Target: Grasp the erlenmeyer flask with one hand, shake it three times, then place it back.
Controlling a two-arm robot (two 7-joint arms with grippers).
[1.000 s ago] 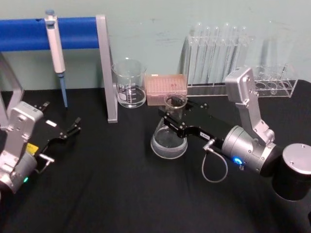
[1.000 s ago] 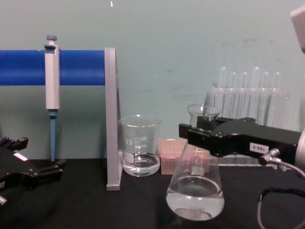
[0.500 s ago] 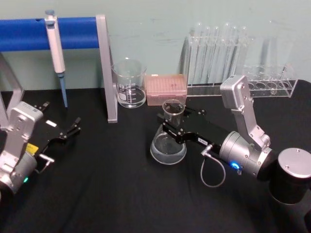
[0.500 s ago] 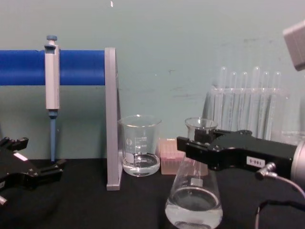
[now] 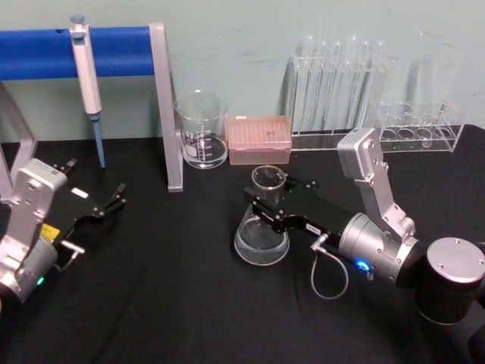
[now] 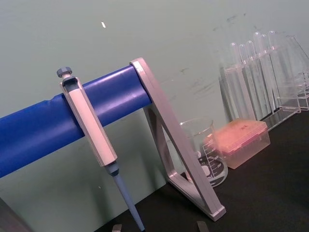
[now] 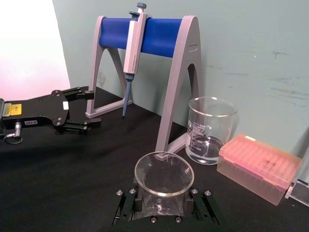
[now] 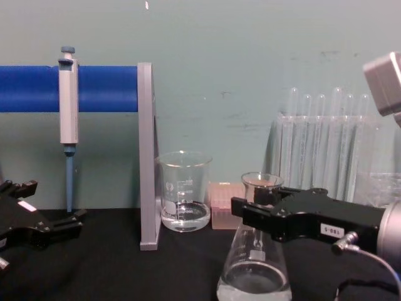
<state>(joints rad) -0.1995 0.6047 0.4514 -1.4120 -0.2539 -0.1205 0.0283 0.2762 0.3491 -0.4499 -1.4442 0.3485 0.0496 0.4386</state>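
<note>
Lowered since the frame a second ago, the clear glass conical erlenmeyer flask [image 5: 262, 231] is seen upright near the middle of the black tabletop [image 5: 167, 296], closer to the robot than it was. A little clear liquid is held in its wide round base. Whether the base is touching the tabletop cannot be told. The narrow neck is clamped just under the flared rim by the black, long-jawed right claw [image 5: 263, 200], which is reached in from the flask's 4 o'clock with a grey cable looped beneath it. At the flask's 12 o'clock a pink, lidded plastic tip box [image 5: 260, 139] is set near the wall. A straight-sided glass beaker [image 5: 201, 130] with some clear liquid is placed at 11 o'clock, just beside the box. A clear rack of tall test tubes [image 5: 341, 87] is stood at 1 o'clock. At 10 o'clock a white-and-blue pipette [image 5: 86, 76] is hung on a grey stand with a blue bar [image 5: 38, 51]. Well apart at 9 o'clock, the black left claw [image 5: 97, 189] is held with its jaws spread wide and nothing between them.
</note>
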